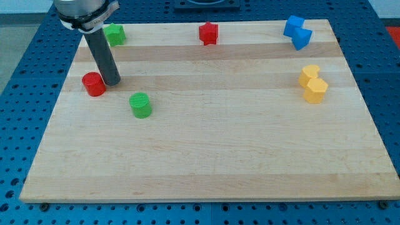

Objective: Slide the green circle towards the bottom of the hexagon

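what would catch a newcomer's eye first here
The dark rod at the view's upper left, my tip beside the red cylinder, with the green circle just below and right. Then the blue pair and yellow pair on the right.

8 blocks on the board (206, 156) — 2 green (140, 105), 2 red (94, 84), 2 blue (294, 26), 2 yellow (308, 75) — plus 1 rod.

Single camera view, high and angled down over the wooden board (206, 156) (whole top visible), moderately near
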